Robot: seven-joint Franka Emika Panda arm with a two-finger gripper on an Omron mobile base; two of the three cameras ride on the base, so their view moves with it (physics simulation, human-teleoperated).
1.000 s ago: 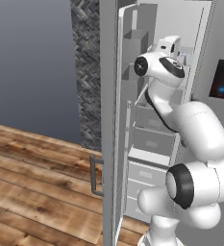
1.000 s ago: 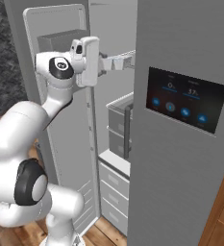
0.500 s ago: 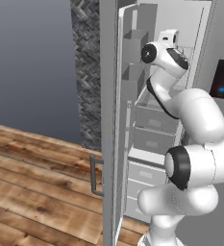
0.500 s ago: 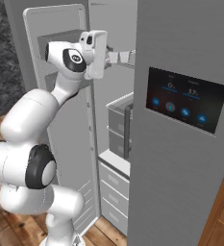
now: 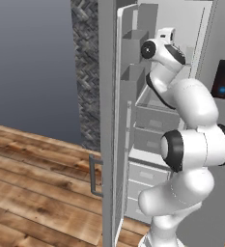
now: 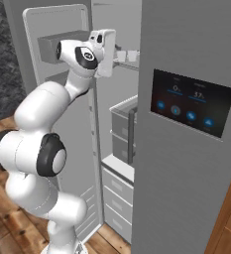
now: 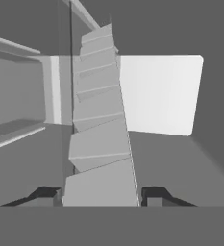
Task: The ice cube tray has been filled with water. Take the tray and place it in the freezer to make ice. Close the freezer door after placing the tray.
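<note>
The fingers [image 7: 100, 197] stand one on each side of the tray [image 7: 100, 144], clamped on its near end — the hand view shows a dark tip at either edge of the white tray, which runs away from the hand as a row of stepped cells. In the right base view the hand [image 6: 105, 52] is up high at the mouth of the freezer [image 6: 118, 124], and the tray's far end juts past it toward an upper shelf [image 6: 129, 64]. Whether the tray already rests on that shelf or hangs just above it cannot be told from here.

Below the hand, the freezer holds grey drawers [image 6: 121, 126] and white lower drawers [image 6: 118, 191]. The door [image 5: 111, 120] stands wide open to the arm's left, its inner bins [image 5: 133, 43] facing the arm and its bar handle [image 5: 92, 174] on the outer side. To the right is the other door, with the dark touch-screen [image 6: 191, 101]. Wood floor [image 5: 32, 193] lies below.

As to progress: the tray is picked up and carried to the freezer — that part looks done. Left to do, by my reading: set it flat on the shelf, let go, pull the arm out, then swing the door shut. The door is untouched so far.
</note>
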